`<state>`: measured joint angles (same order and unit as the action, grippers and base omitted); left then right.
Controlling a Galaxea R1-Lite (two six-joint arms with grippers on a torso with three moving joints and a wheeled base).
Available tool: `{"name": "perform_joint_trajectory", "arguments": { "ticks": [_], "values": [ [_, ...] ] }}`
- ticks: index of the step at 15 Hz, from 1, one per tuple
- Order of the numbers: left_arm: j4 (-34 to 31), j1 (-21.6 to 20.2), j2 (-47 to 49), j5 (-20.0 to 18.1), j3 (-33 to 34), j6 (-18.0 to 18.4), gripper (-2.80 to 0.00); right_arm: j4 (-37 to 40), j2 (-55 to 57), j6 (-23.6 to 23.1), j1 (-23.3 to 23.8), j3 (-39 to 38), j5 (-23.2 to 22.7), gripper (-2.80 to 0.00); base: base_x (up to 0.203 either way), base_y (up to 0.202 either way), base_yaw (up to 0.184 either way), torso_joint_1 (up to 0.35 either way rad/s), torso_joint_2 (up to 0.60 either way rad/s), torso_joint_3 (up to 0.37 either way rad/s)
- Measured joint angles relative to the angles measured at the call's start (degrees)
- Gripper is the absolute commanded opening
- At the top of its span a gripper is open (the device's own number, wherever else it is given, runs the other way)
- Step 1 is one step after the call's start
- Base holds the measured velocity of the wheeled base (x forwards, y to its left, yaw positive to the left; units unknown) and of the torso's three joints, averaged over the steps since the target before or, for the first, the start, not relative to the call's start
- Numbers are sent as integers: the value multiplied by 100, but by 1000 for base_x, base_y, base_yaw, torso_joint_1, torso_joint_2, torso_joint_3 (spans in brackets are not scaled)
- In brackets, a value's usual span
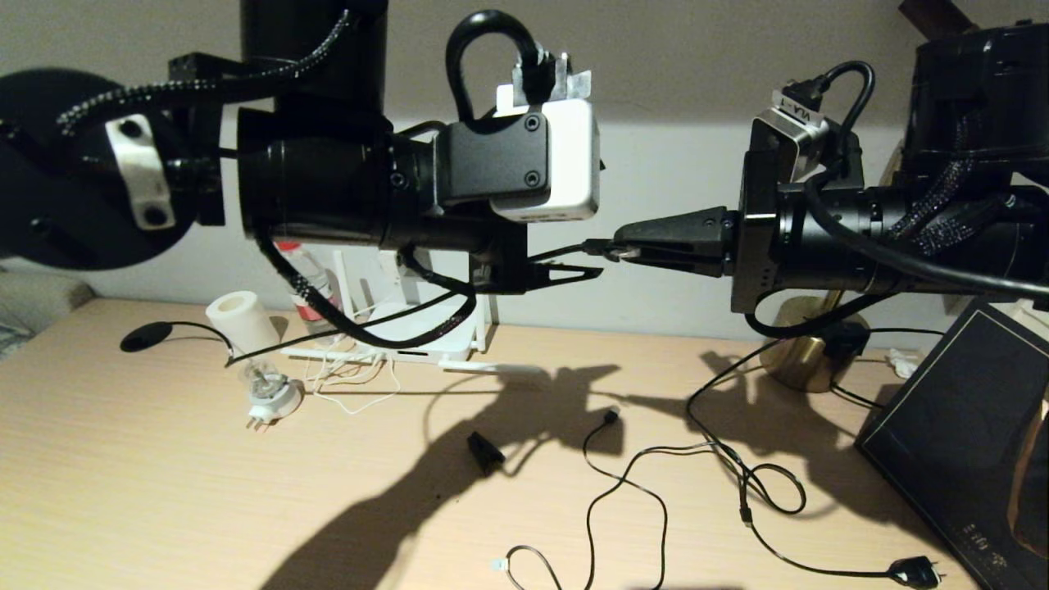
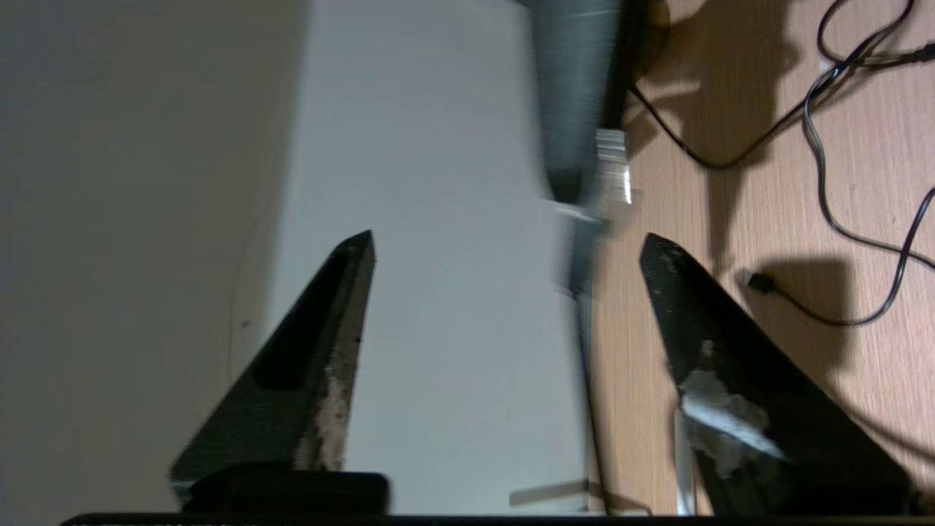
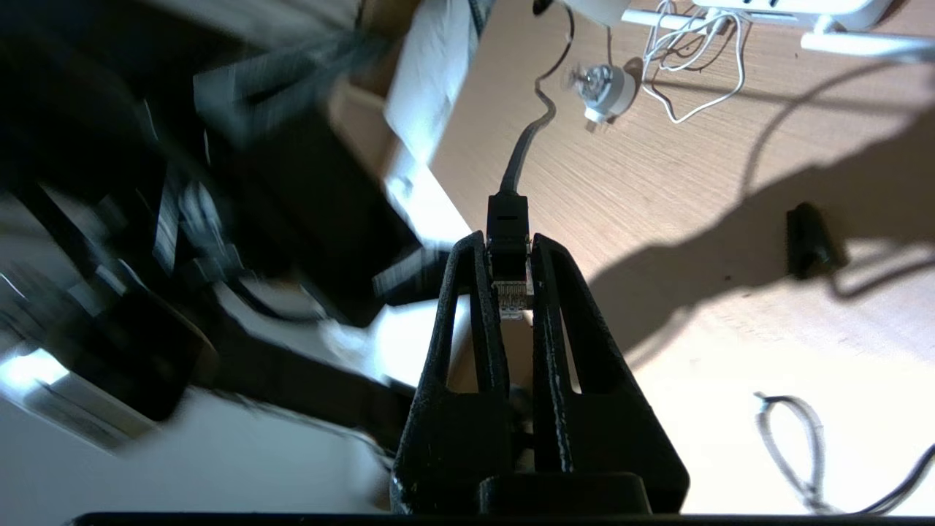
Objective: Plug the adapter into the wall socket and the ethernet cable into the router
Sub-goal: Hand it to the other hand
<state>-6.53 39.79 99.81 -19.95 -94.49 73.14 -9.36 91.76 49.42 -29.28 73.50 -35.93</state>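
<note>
Right jaws clamp the ethernet cable (image 3: 509,241) plug — left jaws gape, empty — right wrist camera labelled VLA-1.

black arms (image 1: 328,176), braided cables, white wrist camera (image 1: 557,164), tapered slotted black jaws

Home desk corner, pale wooden tabletop (image 1: 164,459) against plain wall, router (image 1: 410,328), brass lamp base (image 1: 807,360), loose cords

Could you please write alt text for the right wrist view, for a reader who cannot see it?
The right tool is shut on the ethernet cable, its clear clip plug pinched between the fingertips and the black cable running away over the wooden desk. Farther off lie a round white bulb plug, a tangled white cord and the router.
</note>
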Motion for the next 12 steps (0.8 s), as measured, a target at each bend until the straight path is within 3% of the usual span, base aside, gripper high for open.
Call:
{"name": "perform_joint_trajectory", "arguments": {
  "ticks": [2, 5, 8, 10, 12],
  "values": [
    [647, -29, -260, -217, 838, 12, 0, -3, -4, 796, 128, 167, -147, -280, 0, 0, 0, 0, 0, 0],
    [1988, -67, -741, -514, 2261, 72, 0, -12, -11, 1865, 385, 364, -989, -280, 0, 0, 0, 0, 0, 0],
    [3717, -127, -947, -1402, 3020, 172, 0, -9, 14, 2612, 465, 461, -1813, -280, 0, 0, 0, 0, 0, 0],
    [4544, -198, -893, -1856, 3156, 201, 0, -7, 49, 2822, 482, 473, -2033, -280, 0, 0, 0, 0, 0, 0],
    [5000, -298, -760, -2068, 3171, 201, 0, 9, 61, 2837, 487, 481, -2037, -280, 0, 0, 0, 0, 0, 0]
  ]
}}
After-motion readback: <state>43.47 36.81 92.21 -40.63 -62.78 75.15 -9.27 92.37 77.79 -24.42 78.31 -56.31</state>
